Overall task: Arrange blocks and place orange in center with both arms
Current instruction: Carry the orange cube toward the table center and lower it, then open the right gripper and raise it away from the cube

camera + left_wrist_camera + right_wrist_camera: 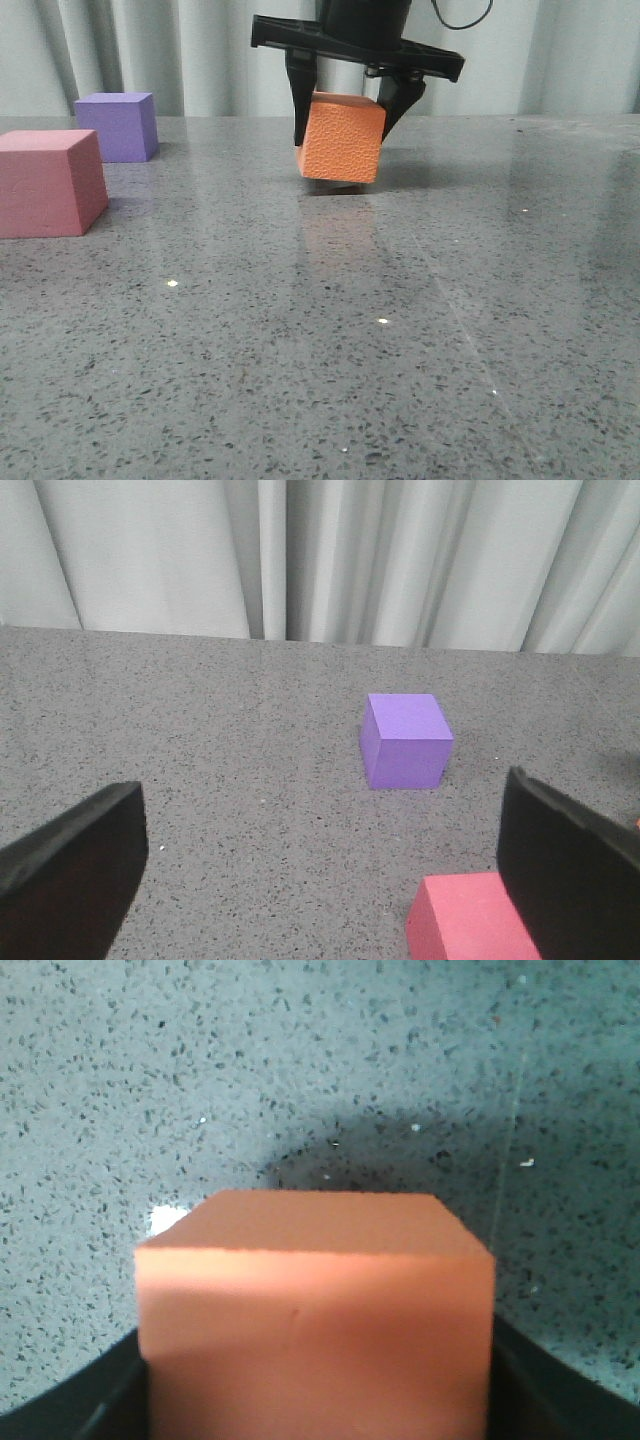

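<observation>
Reaching straight down over the grey table (420, 330), the right gripper (345, 110) is clamped on the orange cube (341, 138), which is held tilted, just above the surface. The left gripper (320, 860) is spread apart, with the pink-red cube (460, 920) and purple cube (405, 740) ahead.

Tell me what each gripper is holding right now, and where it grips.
The right gripper is shut on the orange cube, clamping its two opposite side faces near the top, cube slightly tilted. The left gripper is open, holding nothing.
</observation>
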You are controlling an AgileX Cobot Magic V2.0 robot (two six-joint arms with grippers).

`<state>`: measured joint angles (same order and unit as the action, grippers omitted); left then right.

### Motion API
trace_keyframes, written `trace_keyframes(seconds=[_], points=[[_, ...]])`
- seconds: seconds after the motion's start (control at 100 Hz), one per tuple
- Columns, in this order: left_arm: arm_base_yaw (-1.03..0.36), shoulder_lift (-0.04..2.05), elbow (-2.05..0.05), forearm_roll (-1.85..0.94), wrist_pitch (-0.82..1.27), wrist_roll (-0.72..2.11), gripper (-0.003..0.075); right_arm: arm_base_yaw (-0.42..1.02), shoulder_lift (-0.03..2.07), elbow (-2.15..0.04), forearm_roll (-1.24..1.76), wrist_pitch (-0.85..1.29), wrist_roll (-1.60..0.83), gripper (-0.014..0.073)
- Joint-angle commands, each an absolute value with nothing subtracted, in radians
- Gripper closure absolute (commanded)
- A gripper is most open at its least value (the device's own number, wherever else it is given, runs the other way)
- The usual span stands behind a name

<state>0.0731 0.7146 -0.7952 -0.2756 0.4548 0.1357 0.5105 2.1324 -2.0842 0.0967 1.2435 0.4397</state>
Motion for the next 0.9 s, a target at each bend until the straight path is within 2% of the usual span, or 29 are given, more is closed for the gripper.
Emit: trace_keyframes(seconds=[0.0, 0.08, 0.19, 0.48, 0.89], points=[[0.07, 0.716, -0.831, -0.294, 0.385, 0.135, 0.0041, 0.508, 2.068, -2.115, 0.094, 1.27, 0.441, 0.0142], [0.07, 0.716, -0.831, -0.294, 0.387, 0.135, 0.0041, 0.508, 2.068, -2.115, 0.094, 1.289, 0.44, -0.0024], [0.07, 0.716, -0.831, -0.296, 0.387, 0.135, 0.0041, 0.508, 2.066, -2.115, 0.083, 1.307, 0.44, 0.0015], [0.07, 0.716, -0.831, -0.296, 0.387, 0.135, 0.0041, 0.508, 2.046, -2.115, 0.078, 1.327, 0.44, 0.0015], [0.07, 0.716, -0.831, -0.298, 0.389, 0.135, 0.0041, 0.511, 1.911, -2.113, 0.115, 1.328, 0.428, 0.0015]])
